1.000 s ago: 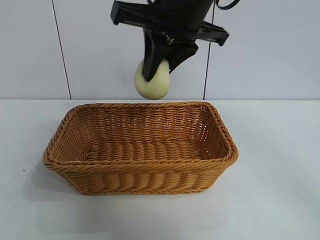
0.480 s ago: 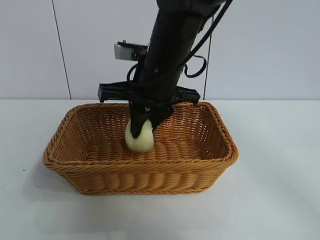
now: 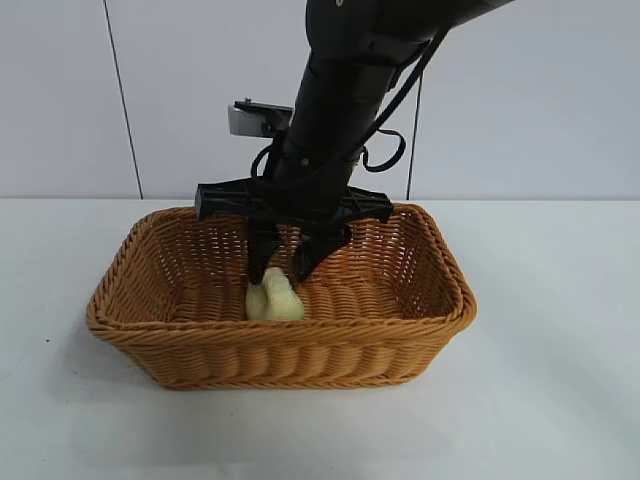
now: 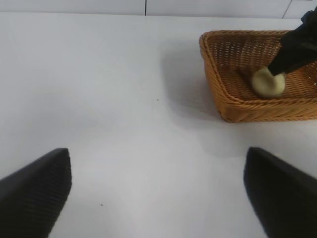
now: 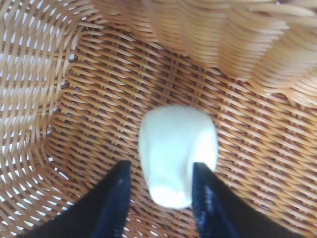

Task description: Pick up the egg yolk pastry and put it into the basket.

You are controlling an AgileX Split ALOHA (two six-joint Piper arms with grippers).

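stage: release, nearly done | pastry (image 3: 272, 298) is lying on basket (image 3: 440, 280) floor, left of centre | right claw (image 3: 283, 268) is straddling it, jaws parted, not pinching | left claw (image 4: 158, 191) is idling, spread, over tabletop (image 4: 114, 99) | left: withdrawing

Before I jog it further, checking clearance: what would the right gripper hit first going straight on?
Likely the pastry, lying between the right gripper's parted fingers, then the basket floor just beneath it.
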